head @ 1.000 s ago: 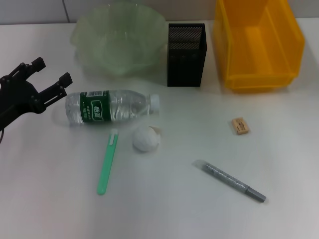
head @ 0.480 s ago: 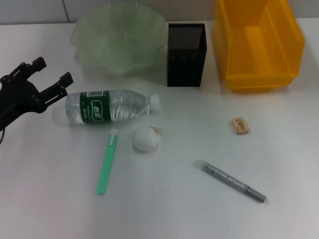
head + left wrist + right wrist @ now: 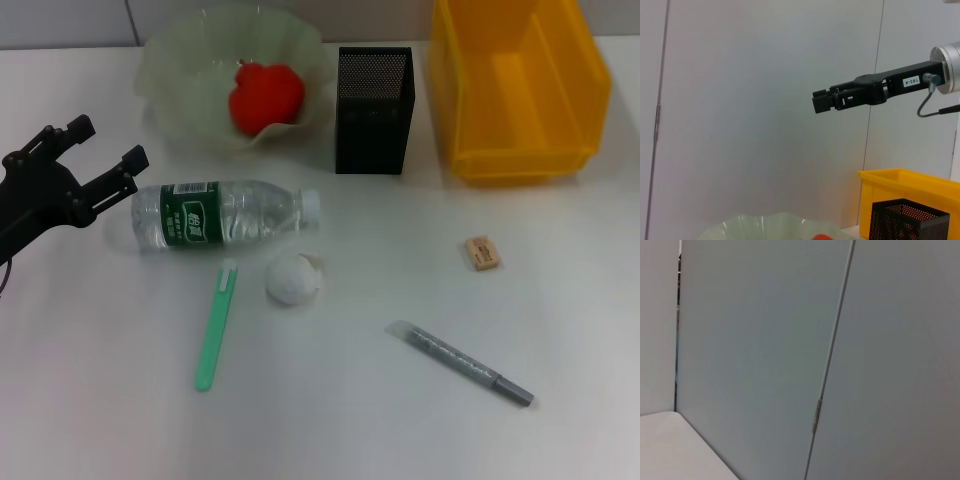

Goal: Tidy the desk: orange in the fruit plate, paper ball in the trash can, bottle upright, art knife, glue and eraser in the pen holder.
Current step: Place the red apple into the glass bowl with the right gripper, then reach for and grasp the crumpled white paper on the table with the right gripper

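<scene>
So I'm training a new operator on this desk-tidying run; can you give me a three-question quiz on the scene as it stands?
1. True or false: the bottle stands upright.
2. Which holds the orange? A) the fruit plate B) the pen holder C) the yellow bin
3. Fill in: the left gripper sits open beside the bottle's ____ end.

Key
1. False: it lies on its side, cap toward the pen holder.
2. A.
3. Base. The right gripper, seen only from the left wrist, is raised above the desk.
</scene>
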{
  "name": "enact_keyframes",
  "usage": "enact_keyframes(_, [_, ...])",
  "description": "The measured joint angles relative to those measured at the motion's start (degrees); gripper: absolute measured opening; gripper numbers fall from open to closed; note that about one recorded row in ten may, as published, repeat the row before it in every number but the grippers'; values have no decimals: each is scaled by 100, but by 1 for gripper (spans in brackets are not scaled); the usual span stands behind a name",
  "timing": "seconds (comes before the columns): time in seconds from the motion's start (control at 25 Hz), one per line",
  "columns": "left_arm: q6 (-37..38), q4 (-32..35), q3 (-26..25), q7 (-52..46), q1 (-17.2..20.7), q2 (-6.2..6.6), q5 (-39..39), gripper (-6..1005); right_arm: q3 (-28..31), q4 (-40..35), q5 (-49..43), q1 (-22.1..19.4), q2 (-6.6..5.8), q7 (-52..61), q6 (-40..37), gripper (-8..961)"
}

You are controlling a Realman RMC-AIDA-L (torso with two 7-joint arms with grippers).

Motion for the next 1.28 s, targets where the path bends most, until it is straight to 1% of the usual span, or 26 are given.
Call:
enact_keyframes(0.68, [0,0,12,0,-17,-16,0,842,4,25,0,-7,0,33,23,644])
enact_keyframes(0.8, [1,0,18,0,-18,-18,0,842,11,-24,207,-61,0,28,7,649])
enact_keyframes(0.92, [1,0,18,0,-14,-18,0,842,2,-348,722,-334,-12,-41,-210,654])
enact_keyframes(0.96, [1,0,18,0,-12,-18,0,842,40,-651,1125,-609,-33,-178,-508,656])
enact_keyframes(1.0, [1,0,21,0,-9,-18,0,842,40,-651,1125,-609,-33,-178,-508,657])
enact_keyframes(1.04, [-1,0,27,0,-7,-18,0,842,56,-746,1312,-719,-39,-260,-664,659])
enact_keyframes(1.12, [-5,0,39,0,-4,-15,0,842,98,-933,1739,-932,-56,-425,-1054,662])
enact_keyframes(1.16, [-7,0,42,0,0,-8,0,842,231,-1064,1997,-1129,-66,-503,-1522,664])
enact_keyframes(1.2, [-7,0,42,0,0,-8,0,842,231,-1064,1997,-1129,-66,-503,-1522,666])
enact_keyframes(1.28, [-7,0,44,0,4,-2,0,842,521,-1137,2088,-1318,-69,-517,-2108,669])
